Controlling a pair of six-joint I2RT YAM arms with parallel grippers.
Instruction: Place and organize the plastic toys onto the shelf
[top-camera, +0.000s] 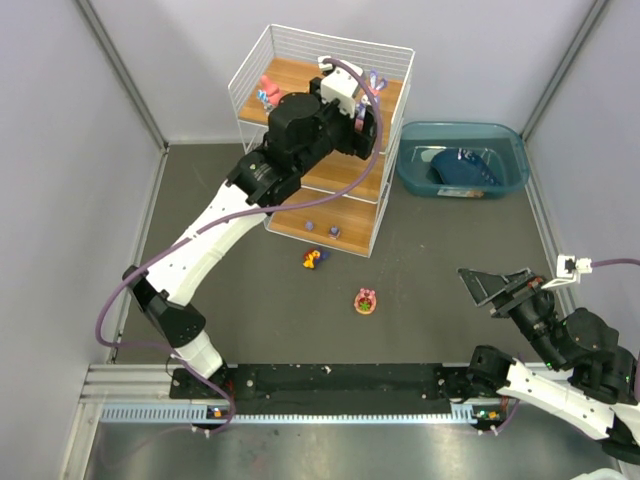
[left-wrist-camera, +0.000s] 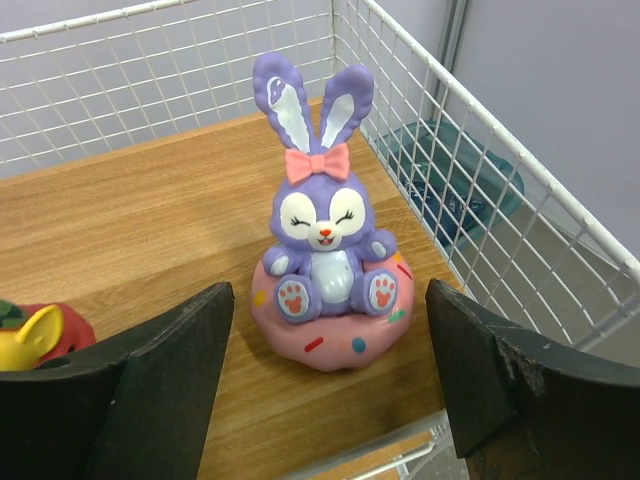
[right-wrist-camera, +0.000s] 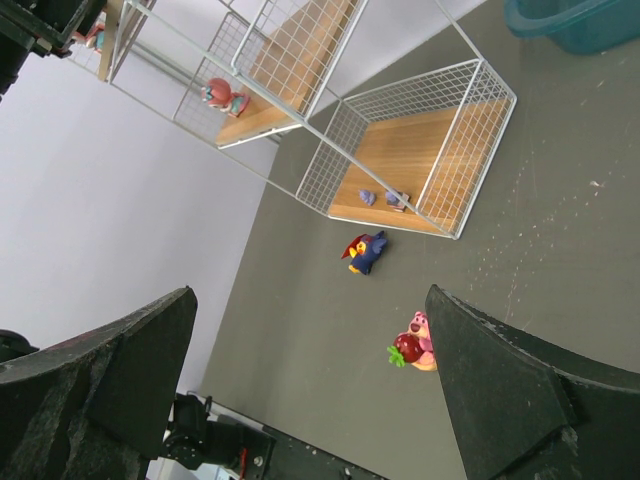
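The shelf (top-camera: 300, 70) is a white wire rack with wooden tiers. On its top tier a purple bunny on a pink donut (left-wrist-camera: 325, 270) stands upright. My left gripper (left-wrist-camera: 329, 300) is open around it, with a gap on each side. A red and yellow toy (left-wrist-camera: 35, 335) sits left of it, and a pink toy (top-camera: 267, 91) is at the tier's far left. Two tiny purple toys (top-camera: 322, 229) rest on the bottom tier. On the floor lie a dark blue toy (top-camera: 314, 258) and a pink toy with a strawberry (top-camera: 365, 299). My right gripper (top-camera: 510, 285) hovers open and empty.
A teal bin (top-camera: 510, 175) holding a dark blue object stands right of the shelf. Grey walls close in the table on three sides. The wire side of the shelf (left-wrist-camera: 470, 190) runs close to my left gripper's right finger.
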